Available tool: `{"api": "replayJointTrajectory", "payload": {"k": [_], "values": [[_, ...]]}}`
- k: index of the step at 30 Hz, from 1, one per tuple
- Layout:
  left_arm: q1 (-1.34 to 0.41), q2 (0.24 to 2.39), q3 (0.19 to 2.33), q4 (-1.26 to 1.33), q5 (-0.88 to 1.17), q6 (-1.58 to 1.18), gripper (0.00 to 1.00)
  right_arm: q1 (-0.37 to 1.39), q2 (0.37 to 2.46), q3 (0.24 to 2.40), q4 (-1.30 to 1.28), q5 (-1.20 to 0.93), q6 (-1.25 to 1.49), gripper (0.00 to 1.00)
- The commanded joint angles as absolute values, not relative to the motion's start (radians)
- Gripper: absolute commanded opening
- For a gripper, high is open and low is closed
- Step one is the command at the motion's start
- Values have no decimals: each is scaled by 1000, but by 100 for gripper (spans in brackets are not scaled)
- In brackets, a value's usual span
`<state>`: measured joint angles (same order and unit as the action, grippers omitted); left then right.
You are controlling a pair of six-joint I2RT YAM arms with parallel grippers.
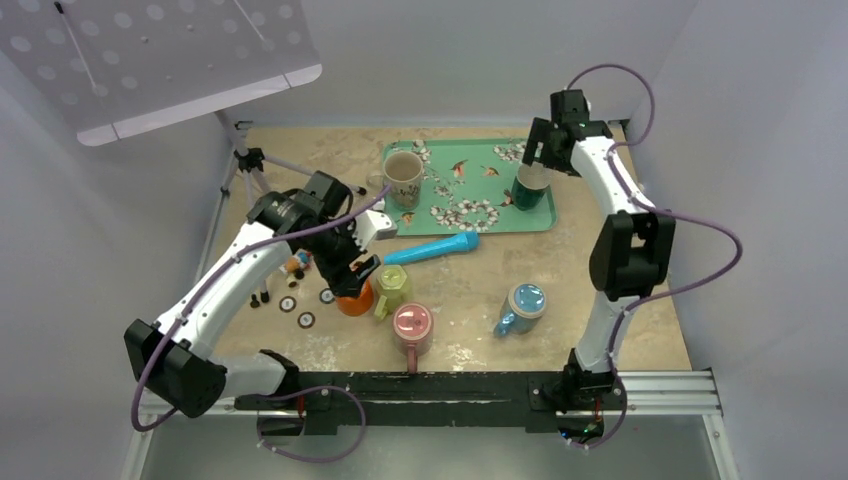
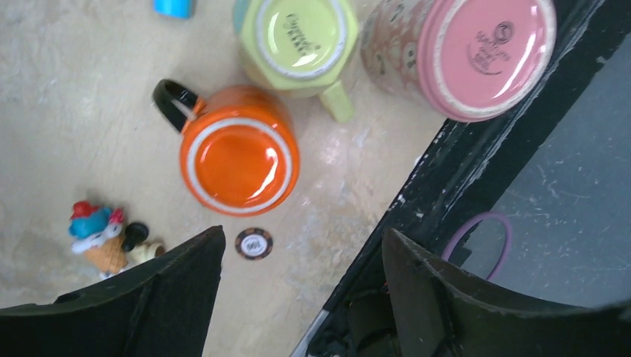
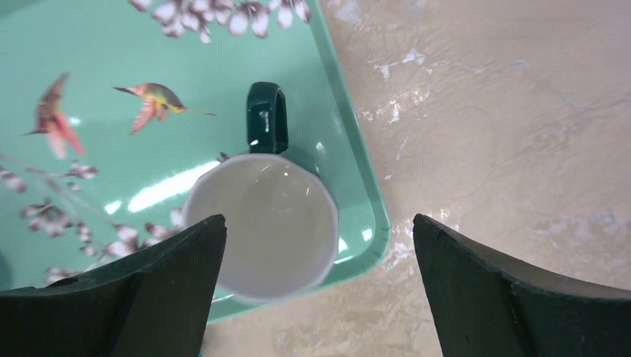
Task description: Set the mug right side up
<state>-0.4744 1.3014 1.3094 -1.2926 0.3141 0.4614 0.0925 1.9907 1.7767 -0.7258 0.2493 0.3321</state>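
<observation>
Overhead, a teal tray (image 1: 440,180) printed with flowers and hummingbirds lies at the far middle of a sandy tabletop. A dark green mug (image 3: 264,219) with a white inside stands right side up in the tray's right near corner, close to the rim, its handle pointing toward the tray's far side. The right gripper (image 3: 318,223) hangs directly above this mug with its jaws spread wide, one on each side of the mug, holding nothing. A beige mug (image 1: 404,175) stands upright at the tray's left end.

On the near side of the tray, toward the arm bases, four mugs sit upside down on the table. An orange mug (image 2: 238,163) with a black handle is off the tray's left near corner; a yellow-green mug (image 2: 301,37) is just beside it, a pink mug (image 2: 484,48) nearer the arm bases, and a blue mug (image 1: 522,305) off the tray's right near corner. The left gripper (image 2: 303,234) hovers above the orange mug, jaws apart and holding nothing. A bright blue cylinder (image 1: 432,250) lies just outside the tray's near rim.
</observation>
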Motion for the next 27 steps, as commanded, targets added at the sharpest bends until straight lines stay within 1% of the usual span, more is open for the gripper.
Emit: {"api": "replayJointTrajectory", "payload": {"k": [1, 2, 3, 4, 5, 7, 9, 11, 14, 17, 21, 23, 25, 27], "values": [[-582, 1218, 1170, -1126, 422, 334, 78, 102, 1779, 1794, -732, 273, 333, 98], [-613, 1201, 1114, -1062, 395, 298, 74, 105, 1743, 1770, -722, 269, 335, 98], [-633, 1195, 1085, -999, 361, 278, 61, 110, 1696, 1741, -707, 268, 337, 98], [-640, 1198, 1081, -969, 332, 257, 54, 112, 1665, 1719, -694, 262, 337, 98], [-641, 1198, 1074, -929, 301, 237, 52, 115, 1633, 1695, -682, 256, 341, 98], [-641, 1208, 1046, -851, 250, 202, 52, 117, 1574, 1649, -655, 238, 355, 98], [-640, 1248, 1013, -818, 192, 160, 54, 122, 1515, 1609, -632, 223, 368, 98], [-651, 1290, 999, -803, 186, 140, 55, 126, 1456, 1567, -609, 224, 375, 98], [-671, 1322, 961, -738, 242, 87, 55, 127, 1368, 1507, -569, 252, 381, 98], [-675, 1369, 966, -746, 211, 56, 55, 127, 1313, 1496, -575, 273, 370, 98], [-682, 1387, 955, -727, 250, 59, 62, 127, 1280, 1508, -588, 288, 358, 98], [-684, 1411, 949, -714, 225, 54, 66, 126, 1275, 1511, -591, 290, 359, 98], [-684, 1446, 936, -679, 194, 44, 66, 126, 1271, 1507, -584, 284, 357, 98], [-684, 1510, 965, -704, 159, 23, 60, 127, 1266, 1500, -575, 276, 359, 98]]}}
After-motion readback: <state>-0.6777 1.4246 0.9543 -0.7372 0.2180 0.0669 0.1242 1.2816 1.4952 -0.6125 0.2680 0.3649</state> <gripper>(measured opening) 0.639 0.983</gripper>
